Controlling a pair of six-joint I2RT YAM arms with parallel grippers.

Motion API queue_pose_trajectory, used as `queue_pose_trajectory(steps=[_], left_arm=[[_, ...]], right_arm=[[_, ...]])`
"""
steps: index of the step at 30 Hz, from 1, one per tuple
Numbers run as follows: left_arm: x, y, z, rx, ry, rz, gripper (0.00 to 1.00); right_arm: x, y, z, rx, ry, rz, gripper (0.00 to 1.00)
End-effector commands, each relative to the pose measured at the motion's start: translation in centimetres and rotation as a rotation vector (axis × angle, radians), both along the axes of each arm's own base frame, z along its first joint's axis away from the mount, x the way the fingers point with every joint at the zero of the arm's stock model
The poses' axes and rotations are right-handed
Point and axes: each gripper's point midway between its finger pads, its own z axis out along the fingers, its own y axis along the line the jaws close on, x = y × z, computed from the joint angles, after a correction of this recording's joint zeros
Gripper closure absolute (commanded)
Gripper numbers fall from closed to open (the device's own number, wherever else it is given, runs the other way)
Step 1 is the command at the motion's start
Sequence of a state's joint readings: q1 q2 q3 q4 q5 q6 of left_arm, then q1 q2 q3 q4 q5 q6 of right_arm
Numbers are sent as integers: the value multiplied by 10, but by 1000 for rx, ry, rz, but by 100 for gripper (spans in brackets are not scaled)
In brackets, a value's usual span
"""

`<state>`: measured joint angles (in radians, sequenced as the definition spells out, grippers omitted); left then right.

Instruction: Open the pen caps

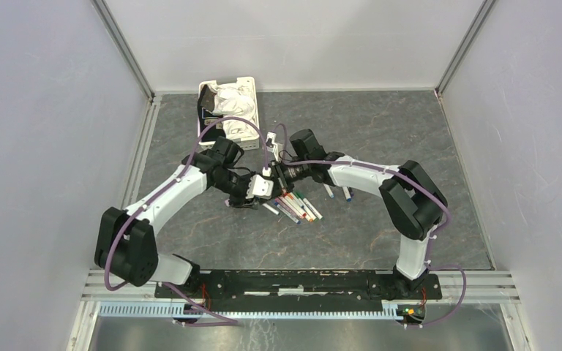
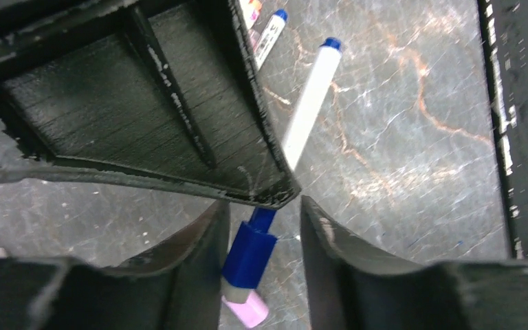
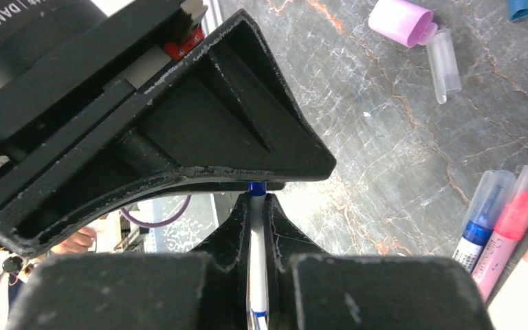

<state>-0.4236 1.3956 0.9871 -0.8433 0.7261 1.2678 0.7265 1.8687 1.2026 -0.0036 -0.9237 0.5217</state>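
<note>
My right gripper [image 3: 256, 199] is shut on a white pen [image 3: 256, 275] that runs lengthwise between its fingers, its blue end poking out past the tips. In the left wrist view that end is a blue pen cap [image 2: 251, 251] on a narrower blue neck. My left gripper [image 2: 265, 210] stands open round this cap: the left finger lies against it and a gap shows on the right. From above, the left gripper [image 1: 257, 189] and right gripper [image 1: 276, 178] meet tip to tip over the table's middle. A loose pink cap [image 3: 399, 20] lies on the table.
A row of capped pens [image 1: 298, 207] lies just right of the grippers, with two more pens [image 1: 329, 191] further right. A white slotted basket [image 1: 257, 110] with cloth stands behind. A clear tube [image 3: 445, 65] lies by the pink cap. Another white pen [image 2: 309, 103] has a blue end.
</note>
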Motion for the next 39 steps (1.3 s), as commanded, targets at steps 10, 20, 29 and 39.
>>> queue_pose_trajectory(steps=[10,20,29,39], left_arm=[[13,-5,19,20,-99,-71,98],[27,12,13,134,-166,-92,98],[61,56,12,318,-226,-53,98],[85,51,12,245,-226,42,98]], right_arm=[[-7,5,8,57,14,76,71],[1,-12,6,2,-34,82,100],[-8,-57,-19,-106,-81,53,100],[25,-109,-27,-195,-130,-127,100]])
